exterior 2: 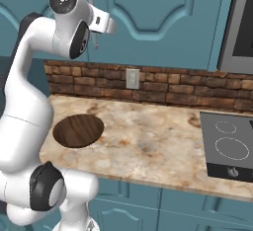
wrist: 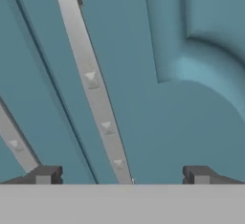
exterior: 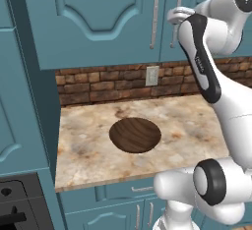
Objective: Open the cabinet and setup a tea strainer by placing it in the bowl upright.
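Hand view: my fingers (wrist: 122, 175) spread wide, dark tips low at either side, nothing between them but the long silver bar handle (wrist: 93, 86) of the right cabinet door, which runs tilted up the frame. Whether the tips touch it, I cannot tell. A second bar handle (wrist: 16, 146) crosses the lower left, beyond the seam between the doors.

Left base view: cabinet (exterior: 98, 17), teal, two arched doors, both shut; my hand raised before the right door's handle.

Bowl (exterior: 135, 134): dark brown wood, wide and shallow, resting on the mottled stone worktop (exterior: 78, 140) below the cabinet, holding nothing.

Brick backsplash (exterior: 103, 86) with a white outlet (exterior: 152, 75).

Right base view: black cooktop (exterior 2: 230, 148) at the worktop's far right.
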You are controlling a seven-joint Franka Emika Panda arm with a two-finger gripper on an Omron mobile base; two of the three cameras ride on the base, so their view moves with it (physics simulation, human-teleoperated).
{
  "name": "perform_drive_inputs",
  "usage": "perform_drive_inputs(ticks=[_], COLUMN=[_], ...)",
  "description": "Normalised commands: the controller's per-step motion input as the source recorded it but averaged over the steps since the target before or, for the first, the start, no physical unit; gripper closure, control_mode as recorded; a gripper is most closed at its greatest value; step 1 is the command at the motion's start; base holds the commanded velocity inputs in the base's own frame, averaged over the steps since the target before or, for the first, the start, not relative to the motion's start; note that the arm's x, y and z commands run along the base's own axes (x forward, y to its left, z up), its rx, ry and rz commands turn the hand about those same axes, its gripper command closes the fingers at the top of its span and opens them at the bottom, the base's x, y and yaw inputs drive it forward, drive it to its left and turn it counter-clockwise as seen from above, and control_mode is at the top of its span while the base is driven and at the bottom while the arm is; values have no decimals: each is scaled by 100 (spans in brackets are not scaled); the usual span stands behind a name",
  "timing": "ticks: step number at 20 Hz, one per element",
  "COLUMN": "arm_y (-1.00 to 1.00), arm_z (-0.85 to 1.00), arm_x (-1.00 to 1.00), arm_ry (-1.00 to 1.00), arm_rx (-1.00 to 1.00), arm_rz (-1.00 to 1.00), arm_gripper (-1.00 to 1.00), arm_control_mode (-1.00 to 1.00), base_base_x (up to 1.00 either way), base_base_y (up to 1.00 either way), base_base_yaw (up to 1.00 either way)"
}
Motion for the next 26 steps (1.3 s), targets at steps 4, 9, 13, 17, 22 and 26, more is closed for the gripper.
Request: perform_drive_inputs(ticks=[4,9,13,17,22,26], arm_y=[0,0,1,0,0,1], arm_z=[0,0,0,-1,-13,-2], arm_x=[38,47,40,36,38,27], arm_ry=[-3,-1,0,0,0,-1], arm_rx=[-1,-3,-1,0,0,0], arm_rz=[0,0,0,0,0,0], arm_gripper=[-100,-100,-100,-100,-100,-100], arm_control_mode=[-100,-100,-100,-100,-100,-100], base_base_x=[0,0,0,0,0,0], base_base_y=[0,0,0,0,0,0], base_base_yaw=[0,0,0,0,0,0])
